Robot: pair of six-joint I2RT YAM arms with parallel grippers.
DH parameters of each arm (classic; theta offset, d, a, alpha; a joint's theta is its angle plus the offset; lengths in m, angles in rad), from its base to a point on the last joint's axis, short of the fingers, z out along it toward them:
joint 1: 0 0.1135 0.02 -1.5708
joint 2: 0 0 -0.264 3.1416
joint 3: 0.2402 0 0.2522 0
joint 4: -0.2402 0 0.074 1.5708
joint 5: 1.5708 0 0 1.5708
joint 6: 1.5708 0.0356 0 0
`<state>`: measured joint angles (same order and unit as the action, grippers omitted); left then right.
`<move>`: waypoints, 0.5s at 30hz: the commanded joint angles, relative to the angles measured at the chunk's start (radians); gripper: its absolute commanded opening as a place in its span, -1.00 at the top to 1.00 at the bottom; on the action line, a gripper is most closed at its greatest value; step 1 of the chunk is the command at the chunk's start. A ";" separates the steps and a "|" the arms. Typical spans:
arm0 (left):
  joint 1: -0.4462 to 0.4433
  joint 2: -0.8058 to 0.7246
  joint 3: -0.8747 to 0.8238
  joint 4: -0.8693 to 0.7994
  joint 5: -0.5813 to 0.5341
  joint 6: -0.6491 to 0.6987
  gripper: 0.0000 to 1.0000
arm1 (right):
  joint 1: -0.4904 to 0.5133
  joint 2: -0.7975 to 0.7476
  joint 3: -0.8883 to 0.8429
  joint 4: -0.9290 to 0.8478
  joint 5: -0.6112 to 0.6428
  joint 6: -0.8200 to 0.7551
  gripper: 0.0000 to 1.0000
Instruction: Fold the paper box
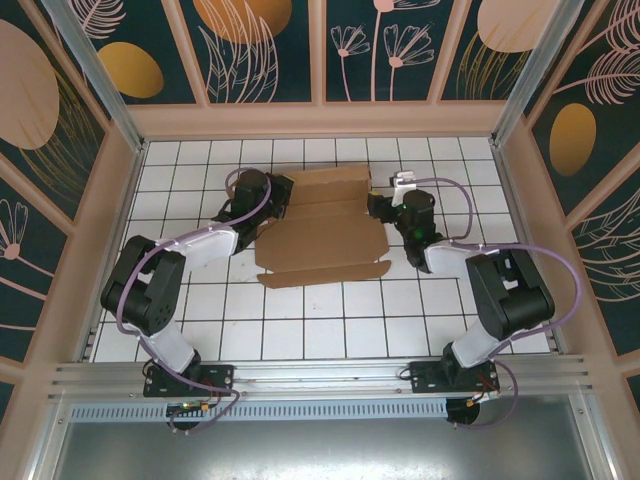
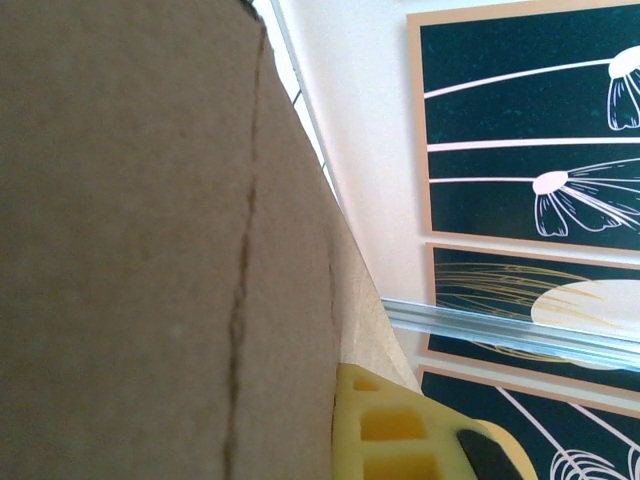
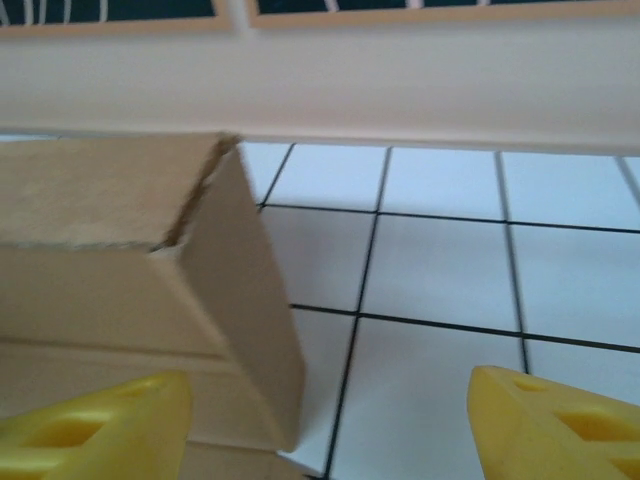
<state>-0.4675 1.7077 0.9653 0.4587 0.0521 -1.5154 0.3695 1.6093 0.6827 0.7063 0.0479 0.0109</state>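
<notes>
White tiled table (image 1: 300, 320) under paper box (image 1: 322, 235); floral walls (image 1: 265, 60).

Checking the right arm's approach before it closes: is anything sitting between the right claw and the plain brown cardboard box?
Nothing visible does. The right claw is open, and a raised side flap of the plain brown cardboard box stands just ahead of one of its yellow fingers, with bare white tiled table across the rest of the gap.

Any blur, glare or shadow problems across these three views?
Top external: sharp and evenly lit, the paper box casting only soft shadows. Left wrist: the box sits close to the lens, dim and soft; the wall panels beyond read crisper. Right wrist: mildly soft throughout, yellow fingertips blurred at the bottom edge.
</notes>
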 commanded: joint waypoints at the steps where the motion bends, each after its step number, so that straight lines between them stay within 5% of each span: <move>1: -0.007 0.035 0.001 -0.138 0.019 -0.018 1.00 | 0.020 0.053 0.065 -0.042 -0.051 -0.005 -0.46; 9: -0.007 0.050 0.032 -0.154 0.036 -0.025 1.00 | 0.064 0.208 0.211 -0.189 0.068 -0.003 -0.34; 15: -0.007 0.069 0.037 -0.150 0.041 -0.031 1.00 | 0.101 0.322 0.325 -0.285 0.263 0.002 -0.02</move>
<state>-0.4675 1.7309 1.0004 0.4374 0.0677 -1.5257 0.4557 1.8904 0.9520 0.4965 0.1726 0.0067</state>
